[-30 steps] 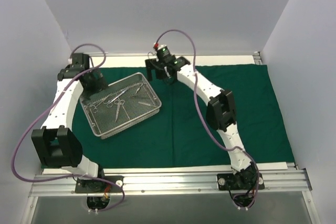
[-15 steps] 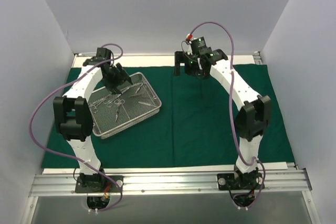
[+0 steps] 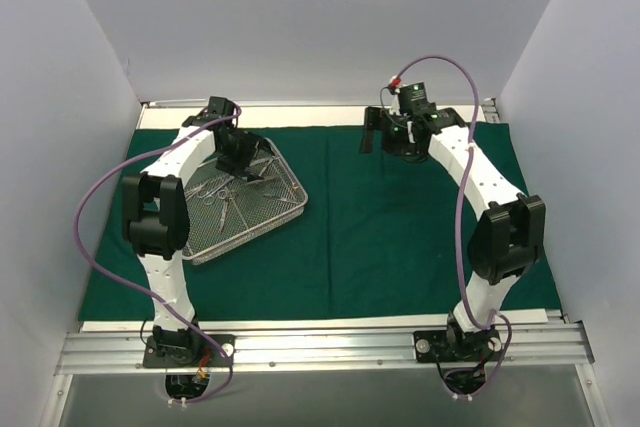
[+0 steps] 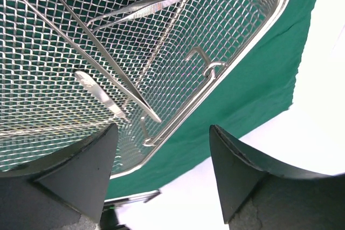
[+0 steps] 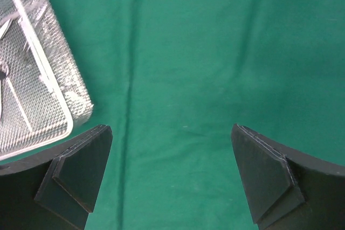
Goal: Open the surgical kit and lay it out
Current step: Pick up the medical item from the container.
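**Left gripper point(image 4: 161, 133) released above the tray, right gripper point(image 5: 171, 133) released over bare cloth**

Both grippers have their 2 fingers standing wide apart, and neither one holds anything. In the left wrist view, the dark fingers point(image 4: 86, 171) of the left gripper frame the corner of the wire-mesh tray point(image 4: 269, 20) from above. I cannot tell whether they touch the mesh. In the top view, this gripper hangs over the far part of the tray, near the far edge of the cloth.

The tray lies on the left half of the dark green cloth point(image 3: 400, 237), turned at an angle to the cloth edges. The cloth is spread flat over the table, with 1 fold line point(image 5: 129, 79) running from near to far about the middle.

The steel instruments are inside the tray. Long tweezers point(image 4: 108, 52) lie across the mesh, with the joined back end pointing to the corner. A second pair of tweezers point(image 4: 151, 6) lies farther in. A short blunt instrument point(image 4: 99, 94) lies just beside the long tweezers. From the top, ring-handled instruments point(image 3: 225, 192) show near the middle of the tray; which kind they are is too small to tell. A wire handle point(image 4: 207, 68) lies folded down at the end wall of the tray.

The right gripper hangs over the far right part of the cloth, well apart from the tray. Its wrist view shows only green cloth between the fingers, with 1 tray corner at the left edge.
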